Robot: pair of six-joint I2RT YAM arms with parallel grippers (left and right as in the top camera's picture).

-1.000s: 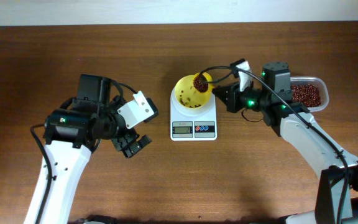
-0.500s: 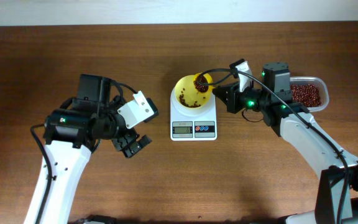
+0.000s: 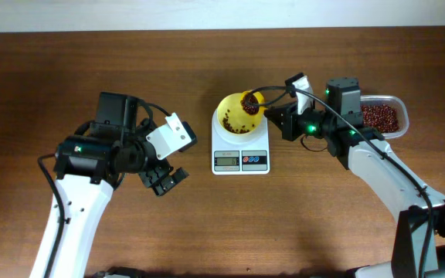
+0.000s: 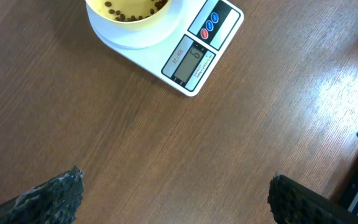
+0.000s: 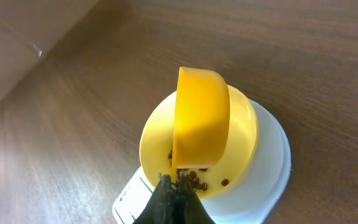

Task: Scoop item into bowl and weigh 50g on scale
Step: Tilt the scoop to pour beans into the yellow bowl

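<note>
From the right wrist the scoop (image 5: 201, 121) shows only its underside, which hides its load and handle. The right pincer (image 5: 174, 182) is closed on it and holds it tilted over the bowl (image 5: 246, 134). A few beans (image 5: 194, 177) lie in the bowl, which stands on the scale (image 3: 240, 147). The display (image 4: 190, 61) is hard to read. Nothing has shifted from half a second before. The left pincer (image 3: 163, 179) hangs wide open and empty over the worktop (image 3: 207, 224), left of the scale. A clear container (image 3: 396, 104) of beans sits by the right arm.

Beans (image 5: 193, 177) in bowl (image 5: 242, 138) atop scale (image 4: 194, 59)
</note>
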